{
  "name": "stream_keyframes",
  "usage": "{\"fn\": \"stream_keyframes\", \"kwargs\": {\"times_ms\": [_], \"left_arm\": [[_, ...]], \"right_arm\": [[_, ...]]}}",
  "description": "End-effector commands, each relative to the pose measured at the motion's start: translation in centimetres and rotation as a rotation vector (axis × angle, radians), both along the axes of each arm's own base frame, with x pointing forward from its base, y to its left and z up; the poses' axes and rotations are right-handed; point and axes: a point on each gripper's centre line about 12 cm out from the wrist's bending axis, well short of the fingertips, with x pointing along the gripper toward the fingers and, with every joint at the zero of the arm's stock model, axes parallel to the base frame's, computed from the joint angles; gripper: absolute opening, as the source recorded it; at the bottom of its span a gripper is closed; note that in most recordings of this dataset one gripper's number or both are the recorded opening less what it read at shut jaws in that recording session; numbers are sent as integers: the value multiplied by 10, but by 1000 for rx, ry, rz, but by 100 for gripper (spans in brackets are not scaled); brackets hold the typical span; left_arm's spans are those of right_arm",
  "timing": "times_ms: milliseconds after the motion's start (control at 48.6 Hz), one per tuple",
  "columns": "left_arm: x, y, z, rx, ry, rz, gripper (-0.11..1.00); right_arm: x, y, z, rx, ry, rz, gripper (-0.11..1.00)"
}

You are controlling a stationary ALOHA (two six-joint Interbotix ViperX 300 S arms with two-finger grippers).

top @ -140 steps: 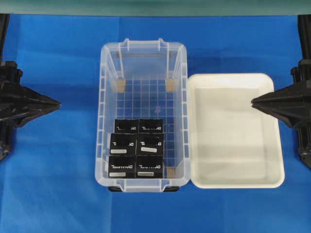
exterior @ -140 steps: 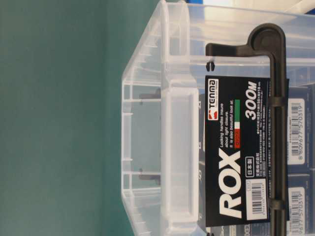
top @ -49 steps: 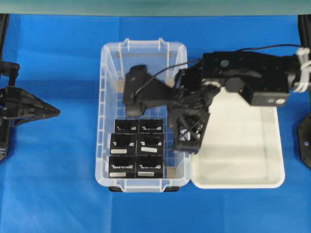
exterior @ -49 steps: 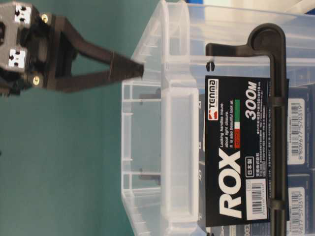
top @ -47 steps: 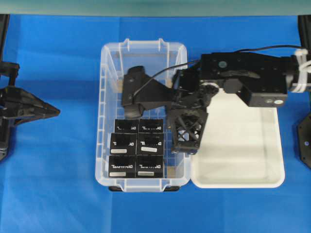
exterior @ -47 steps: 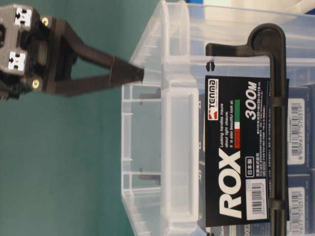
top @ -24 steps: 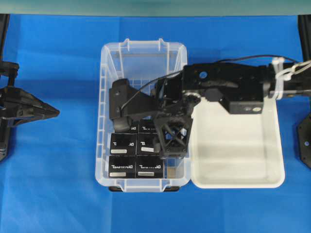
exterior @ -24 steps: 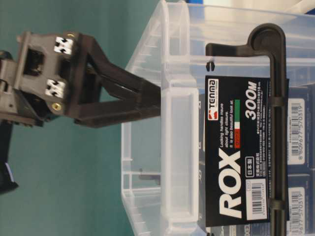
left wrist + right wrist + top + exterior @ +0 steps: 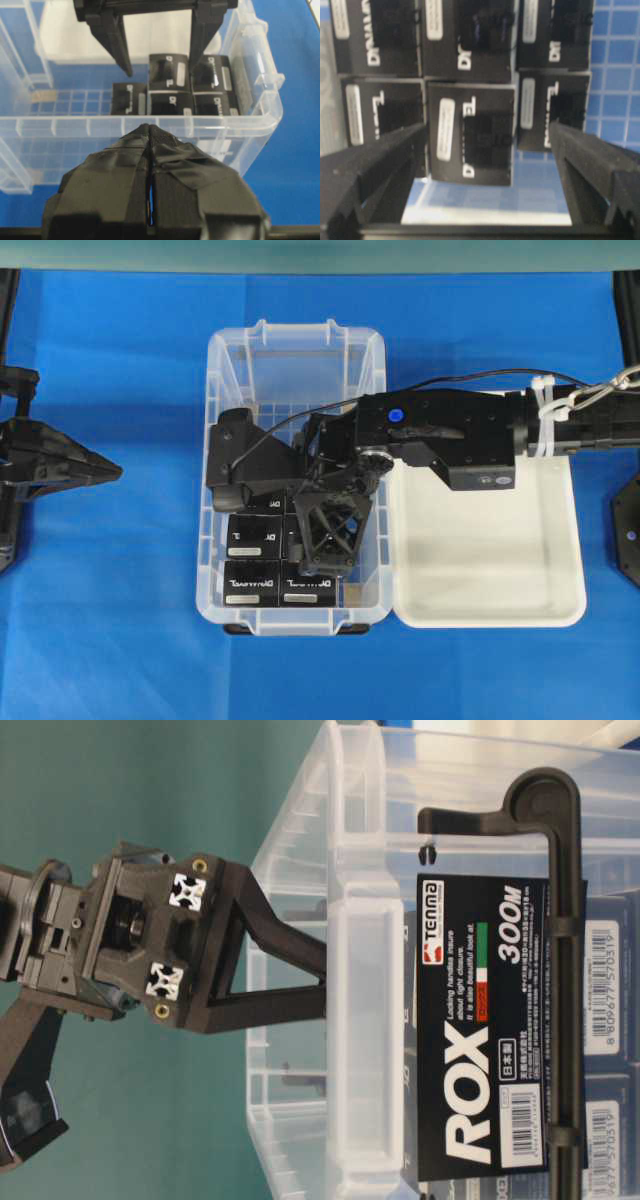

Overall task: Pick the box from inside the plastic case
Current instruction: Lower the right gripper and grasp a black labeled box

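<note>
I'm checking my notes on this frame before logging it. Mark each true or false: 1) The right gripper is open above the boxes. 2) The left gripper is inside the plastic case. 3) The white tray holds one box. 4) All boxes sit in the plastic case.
1) True: the right gripper has its jaws spread wide over a box.
2) False: the left gripper is shut and parked outside the plastic case.
3) False: the white tray holds no box.
4) True: every visible box lies in the plastic case.
</note>
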Motion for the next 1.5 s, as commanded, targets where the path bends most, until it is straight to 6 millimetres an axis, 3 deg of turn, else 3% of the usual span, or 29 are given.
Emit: {"fn": "stream_keyframes", "kwargs": {"times_ms": [0,309,802,1111,1481], "left_arm": [[2,0,10,4,-23,-2,-4],[3,0,11,3,-26,-2,-4],[3,0,6,3,-14,-2,-4],[2,0,4,1,-9,-2,-4],[2,0,5,1,-14,0,-4]], "right_arm": [[4,3,-4,4,-6,1,99],[5,15,-12,7,12,22,99],[-2,0,-36,-19,67,18,99],[-8,0,-52,-20,88,13,99],[-13,6,-55,-18,110,25,98]]}}
